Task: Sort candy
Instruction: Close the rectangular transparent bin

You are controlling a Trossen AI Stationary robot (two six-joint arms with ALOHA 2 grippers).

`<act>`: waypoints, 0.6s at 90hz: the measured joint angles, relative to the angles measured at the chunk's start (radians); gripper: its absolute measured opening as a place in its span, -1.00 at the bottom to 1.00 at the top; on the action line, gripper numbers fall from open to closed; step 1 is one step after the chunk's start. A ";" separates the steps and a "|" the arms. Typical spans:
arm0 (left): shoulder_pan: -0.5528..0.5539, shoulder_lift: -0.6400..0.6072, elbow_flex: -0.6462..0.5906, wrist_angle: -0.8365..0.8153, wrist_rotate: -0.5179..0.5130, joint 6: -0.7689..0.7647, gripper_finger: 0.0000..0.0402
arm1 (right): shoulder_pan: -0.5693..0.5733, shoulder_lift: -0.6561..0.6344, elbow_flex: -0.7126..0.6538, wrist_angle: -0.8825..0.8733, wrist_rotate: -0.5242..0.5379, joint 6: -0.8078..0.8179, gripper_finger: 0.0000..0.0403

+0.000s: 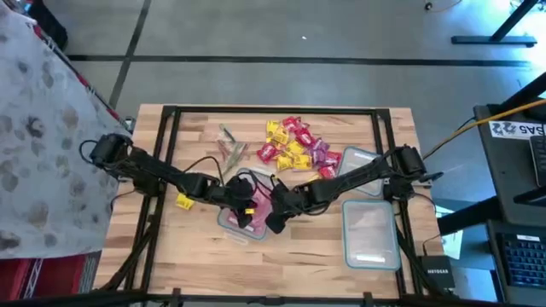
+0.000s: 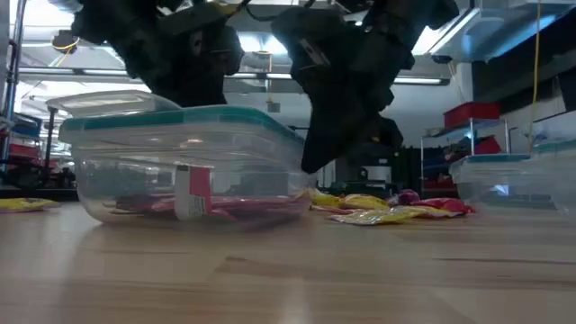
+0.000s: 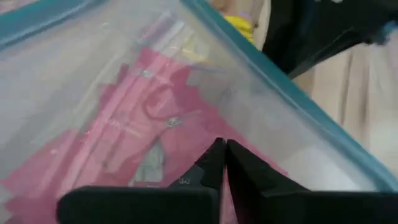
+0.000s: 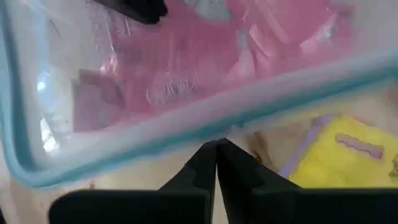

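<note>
You have 3 clear containers on the table. The middle container [image 1: 241, 220], with a teal rim, sits around the middle of the table and holds several pink candies [image 3: 134, 134] lying flat on its bottom. 2 more containers stand on the right side: a larger one [image 1: 371, 234] near the front, which looks to hold no candy, and a smaller one [image 1: 360, 160] behind it, partly covered by the right arm, so you cannot tell what is in it.

Your left gripper [image 1: 247, 207] hangs over the middle container; in the left wrist view its fingers [image 3: 214, 168] are pressed together with nothing between them, above the pink candies. Your right gripper [image 1: 277, 217] is just beside the same container's right edge; its fingers [image 4: 205, 168] are also closed tight on nothing, tips at the teal rim, with a yellow candy [image 4: 339, 152] lying on the wood just outside.

The main candy pile [image 1: 296, 145] of red, yellow and purple pieces lies behind the middle container, toward the table's far side. A few silvery-clear pieces [image 1: 230, 147] sit left of that pile. 1 loose yellow candy [image 1: 184, 202] lies left of the middle container, under the left arm. Both arms cross close together over the middle container and hide much of it from above.
</note>
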 joint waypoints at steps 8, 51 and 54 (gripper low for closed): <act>-0.002 0.000 -0.003 0.005 -0.006 0.002 -1.00 | 0.000 0.000 0.000 0.002 0.006 -0.008 -1.00; 0.011 0.005 0.047 -0.016 -0.010 -0.057 -1.00 | 0.072 -0.252 0.008 -0.144 0.069 -0.062 -1.00; 0.016 0.000 0.057 -0.024 -0.001 -0.059 -1.00 | 0.083 -0.256 0.009 -0.114 0.066 -0.062 -1.00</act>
